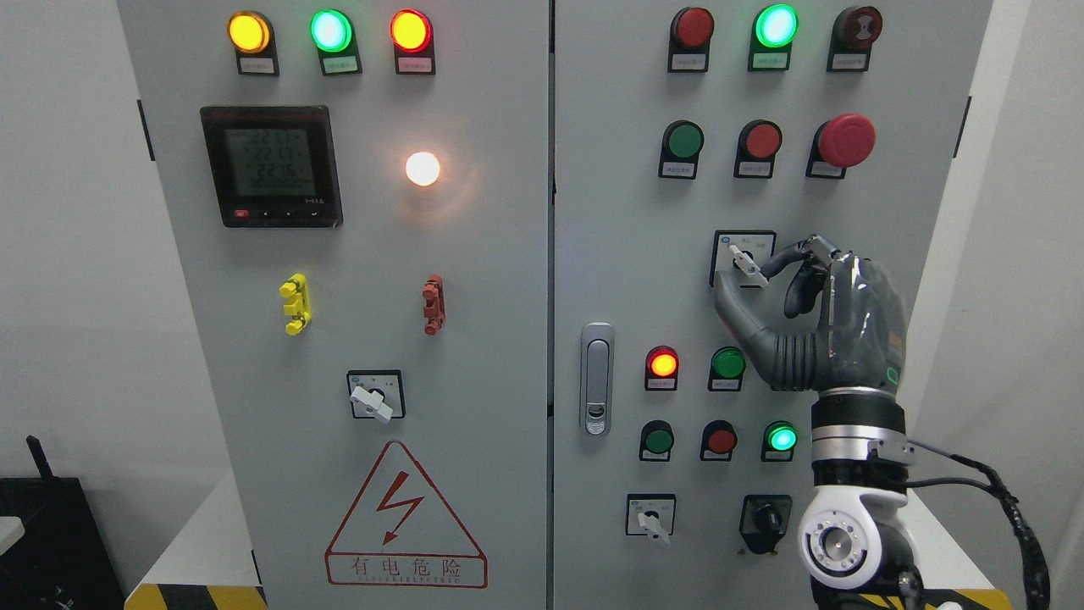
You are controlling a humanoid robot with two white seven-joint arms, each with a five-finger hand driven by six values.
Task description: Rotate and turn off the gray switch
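I have the right hand [834, 318] up at the gray switch [745, 263], upper knob on the cabinet's [610, 280] right door, thumb and forefinger pinched on its small lever. Left arm not visible. Risk as I judge it: the thin, smooth plastic lever slips from the dark, ribbed rubbery fingers [783, 261], or the knuckles bump the round red button [662, 364] above.

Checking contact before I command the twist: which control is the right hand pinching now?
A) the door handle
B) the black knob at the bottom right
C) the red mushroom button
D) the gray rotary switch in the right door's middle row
D: the right hand has thumb and forefinger closed on the gray rotary switch, below the red mushroom button and well above the black knob.
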